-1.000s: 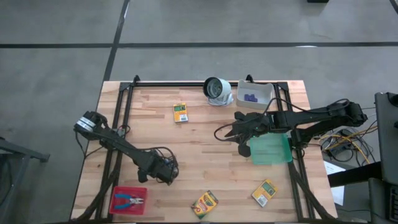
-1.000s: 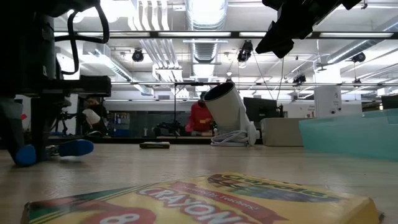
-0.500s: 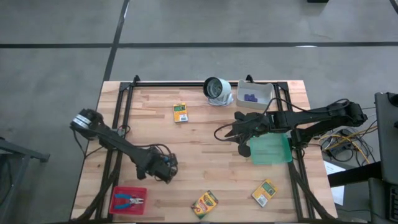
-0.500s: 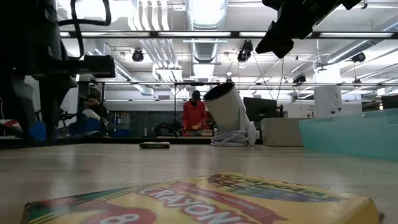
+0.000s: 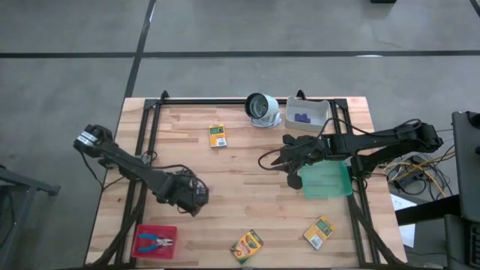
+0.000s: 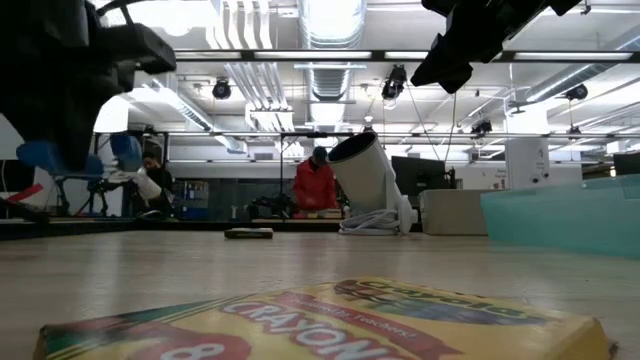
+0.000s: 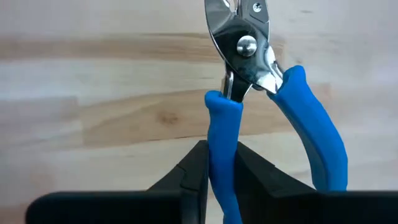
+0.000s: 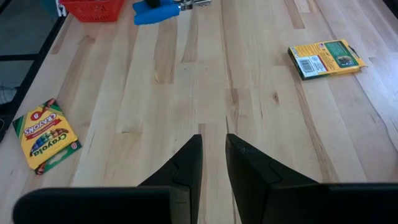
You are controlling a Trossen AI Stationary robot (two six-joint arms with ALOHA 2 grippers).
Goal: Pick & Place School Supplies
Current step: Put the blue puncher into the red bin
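In the left wrist view my left gripper (image 7: 222, 167) is shut on a blue-handled pliers-like tool (image 7: 249, 68). It hovers over the near-left table, far of the red tray (image 5: 146, 231), and hides the tool in the high view (image 5: 187, 196). A second blue-handled tool (image 5: 156, 241) lies in that tray. Three yellow-and-green crayon boxes lie flat on the table (image 5: 217, 136), (image 5: 247, 245), (image 5: 319, 232). Purple pieces (image 5: 303, 117) sit in the white bin. My right gripper (image 5: 289, 161) hangs above mid-table, open by a narrow gap (image 8: 214, 144), touching nothing. My left gripper pinches one blue handle (image 7: 222, 134) of the tool between its two fingers; the handle runs back between them. The other handle (image 7: 314, 140) is free, and the metal jaws (image 7: 242, 34) point away from the gripper. The tool is lifted clear of the table (image 6: 125, 150).
A white-grey round object (image 5: 262, 109) stands at the far edge beside the white bin (image 5: 324, 112). The green bin stands under the right arm. Black frame rails run along both sides. Bare wood lies mid-table between the grippers. People move in the room behind.
My left gripper has risen and drawn toward the table's far-left, away from the red tray. The blue-handled tool, whose handles lay at table height a second ago, has gone up with it and now hangs clear of the wood.
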